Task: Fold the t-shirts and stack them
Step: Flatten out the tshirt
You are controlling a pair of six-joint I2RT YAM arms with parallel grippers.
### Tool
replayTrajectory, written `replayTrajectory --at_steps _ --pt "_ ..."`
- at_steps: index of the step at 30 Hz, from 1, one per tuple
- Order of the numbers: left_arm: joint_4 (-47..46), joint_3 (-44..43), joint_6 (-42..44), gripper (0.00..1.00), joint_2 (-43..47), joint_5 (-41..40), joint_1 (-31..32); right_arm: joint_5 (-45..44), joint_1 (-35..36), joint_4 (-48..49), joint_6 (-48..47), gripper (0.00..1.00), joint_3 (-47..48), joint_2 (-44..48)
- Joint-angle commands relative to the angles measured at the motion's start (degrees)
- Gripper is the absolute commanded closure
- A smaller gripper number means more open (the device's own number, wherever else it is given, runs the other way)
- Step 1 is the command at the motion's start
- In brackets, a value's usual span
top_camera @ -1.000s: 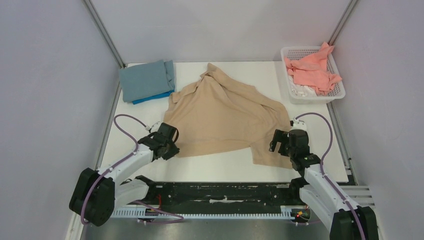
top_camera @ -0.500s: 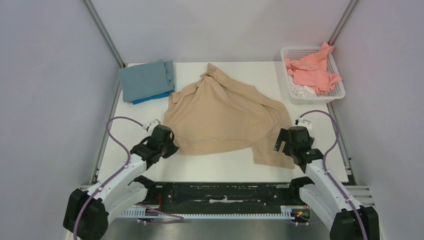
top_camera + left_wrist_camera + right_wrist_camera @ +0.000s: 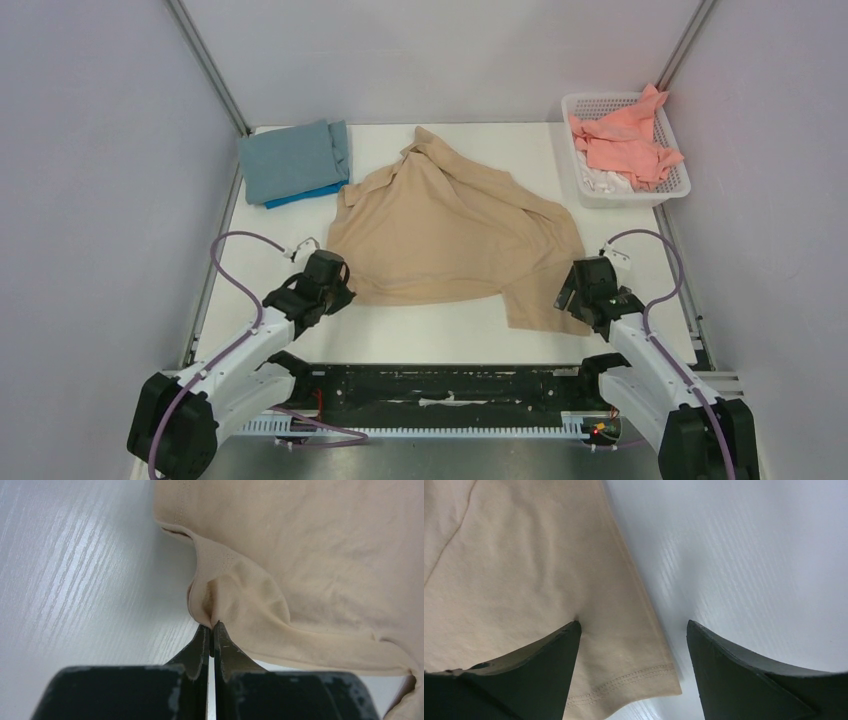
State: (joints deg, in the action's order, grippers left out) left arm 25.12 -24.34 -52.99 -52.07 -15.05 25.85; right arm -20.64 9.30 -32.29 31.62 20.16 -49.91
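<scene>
A beige-tan t-shirt lies spread and rumpled in the middle of the white table. My left gripper is shut on its near left corner; the left wrist view shows the beige cloth pinched between the closed fingertips. My right gripper is open over the shirt's near right corner, whose hem lies between the spread fingers. A folded grey-blue shirt lies on a bright blue one at the back left. A salmon pink shirt fills the basket.
A white plastic lattice basket stands at the back right corner, with something white under the pink shirt. Grey walls with metal posts close in the table on the left, back and right. The black rail with the arm bases runs along the near edge.
My right gripper has moved down and to the right, onto the shirt's near right corner. My left arm rose a little and has since stayed on the near left corner.
</scene>
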Motion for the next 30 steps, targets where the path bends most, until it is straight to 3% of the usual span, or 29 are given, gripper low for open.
replayTrajectory --at_steps 1,13,16,21,26,30 --pt "-2.10 0.88 1.92 0.98 0.96 -2.61 -0.09 3.90 -0.34 0.71 1.77 0.21 -4.50 -1.54" --pt "-2.44 1.32 1.84 0.98 0.60 -3.50 -0.04 13.30 -0.34 10.57 4.02 0.43 -13.01 1.42" --pt "-2.76 1.19 2.06 0.98 0.23 -2.91 -0.03 15.62 -0.34 14.76 4.26 0.64 -14.59 1.40" --pt "-2.01 0.86 2.19 0.98 0.66 -2.92 -0.09 17.04 -0.38 14.05 1.85 0.65 -13.51 1.12" --pt "-2.10 0.79 2.43 0.98 1.83 -2.49 -0.07 15.15 -0.34 10.98 -1.73 0.96 -10.89 1.49" --pt "-1.72 -0.60 3.79 0.98 3.86 -0.63 -0.04 15.37 -0.30 11.23 -3.99 1.00 -7.70 4.30"
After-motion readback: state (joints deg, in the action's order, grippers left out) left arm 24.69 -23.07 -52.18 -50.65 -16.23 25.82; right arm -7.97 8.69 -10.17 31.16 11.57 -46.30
